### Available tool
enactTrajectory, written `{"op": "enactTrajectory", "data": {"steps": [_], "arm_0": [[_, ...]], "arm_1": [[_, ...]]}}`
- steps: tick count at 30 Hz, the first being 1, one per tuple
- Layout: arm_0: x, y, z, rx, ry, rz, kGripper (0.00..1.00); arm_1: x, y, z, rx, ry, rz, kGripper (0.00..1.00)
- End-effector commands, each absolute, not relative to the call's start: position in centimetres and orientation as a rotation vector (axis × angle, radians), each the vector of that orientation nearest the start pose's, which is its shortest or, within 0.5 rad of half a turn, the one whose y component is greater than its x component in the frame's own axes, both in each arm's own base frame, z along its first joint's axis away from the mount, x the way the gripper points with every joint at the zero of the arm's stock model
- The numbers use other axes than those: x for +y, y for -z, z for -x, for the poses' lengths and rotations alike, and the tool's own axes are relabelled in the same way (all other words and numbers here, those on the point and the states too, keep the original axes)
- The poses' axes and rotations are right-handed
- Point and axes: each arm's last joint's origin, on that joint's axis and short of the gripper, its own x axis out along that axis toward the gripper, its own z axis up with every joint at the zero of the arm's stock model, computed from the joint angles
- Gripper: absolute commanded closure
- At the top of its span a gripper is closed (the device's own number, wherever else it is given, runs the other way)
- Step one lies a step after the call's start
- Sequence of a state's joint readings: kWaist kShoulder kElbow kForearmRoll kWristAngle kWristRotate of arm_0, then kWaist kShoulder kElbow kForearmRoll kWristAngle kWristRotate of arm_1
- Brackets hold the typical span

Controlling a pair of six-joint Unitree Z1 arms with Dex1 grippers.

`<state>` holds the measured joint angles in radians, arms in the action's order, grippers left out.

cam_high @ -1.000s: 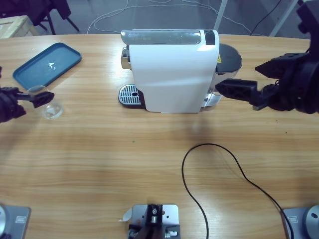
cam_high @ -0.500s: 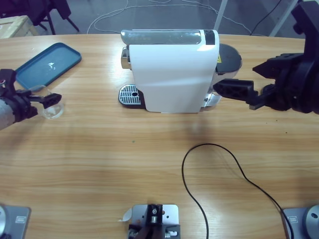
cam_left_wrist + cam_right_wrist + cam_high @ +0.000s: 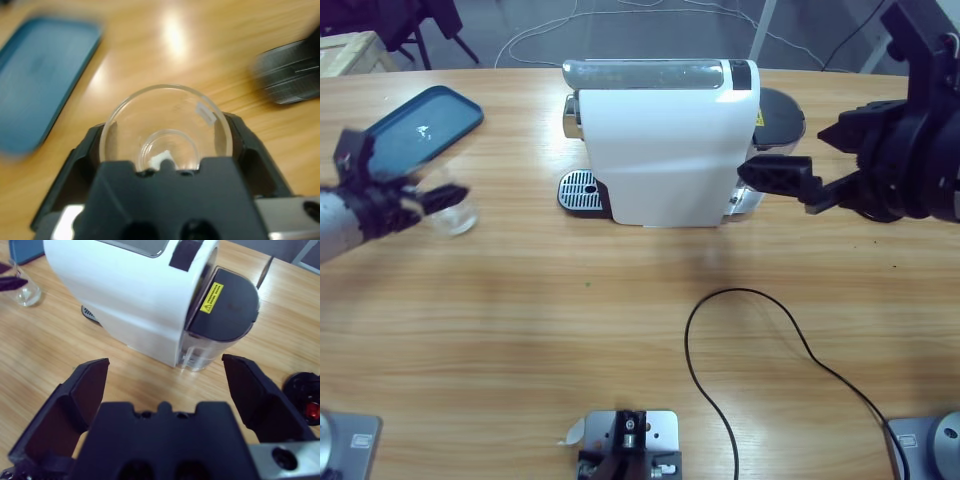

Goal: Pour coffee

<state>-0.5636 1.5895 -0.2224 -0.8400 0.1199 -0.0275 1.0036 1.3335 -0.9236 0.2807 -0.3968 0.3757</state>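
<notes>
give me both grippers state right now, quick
Left gripper: jaws shut on the glass cup.
Right gripper: jaws open, holding nothing, facing the coffee machine.

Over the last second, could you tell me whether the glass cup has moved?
Yes. The glass cup, held in the left gripper, has shifted toward the coffee machine, away from the blue tray.

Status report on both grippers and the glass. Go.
Left gripper shut on glass cup, off the table's left side. Right gripper open, empty, facing coffee machine. Drip grate clear; black cable lies nearer the front.
</notes>
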Motion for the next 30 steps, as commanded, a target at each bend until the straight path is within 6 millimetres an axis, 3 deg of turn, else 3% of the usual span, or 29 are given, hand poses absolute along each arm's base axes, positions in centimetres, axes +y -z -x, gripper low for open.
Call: {"op": "enactTrajectory", "data": {"steps": [1,3,7,10,12,16,21,30], "arm_0": [[-14.1,-27.2,-18.4,0.450,0.920,-0.375,1.000],[-14.3,-27.7,-19.4,0.478,0.973,-0.432,1.000],[-15.2,-25.8,-23.6,0.487,1.018,-0.590,1.000],[-17.3,-22.4,-26.8,0.523,1.072,-0.583,1.000],[-17.8,-20.5,-27.8,0.548,1.079,-0.575,1.000],[-19.0,-18.1,-28.4,0.553,1.149,-0.533,1.000],[-20.0,-18.1,-29.1,0.501,1.137,-0.483,1.000],[-21.0,-17.6,-28.5,0.485,1.188,-0.458,1.000]], "arm_1": [[15.7,-36.0,-12.3,0.593,-0.445,0.132,0.000],[14.5,-36.6,-11.5,0.583,-0.444,0.128,0.000],[12.2,-36.0,-10.1,0.610,-0.433,0.159,0.000],[10.9,-35.3,-9.3,0.628,-0.429,0.174,0.000],[10.2,-35.3,-8.9,0.635,-0.427,0.181,0.000],[9.7,-34.6,-8.6,0.653,-0.420,0.190,0.000],[10.1,-34.2,-8.9,0.666,-0.412,0.200,0.000],[10.4,-33.8,-9.3,0.667,-0.393,0.178,0.000]]}}
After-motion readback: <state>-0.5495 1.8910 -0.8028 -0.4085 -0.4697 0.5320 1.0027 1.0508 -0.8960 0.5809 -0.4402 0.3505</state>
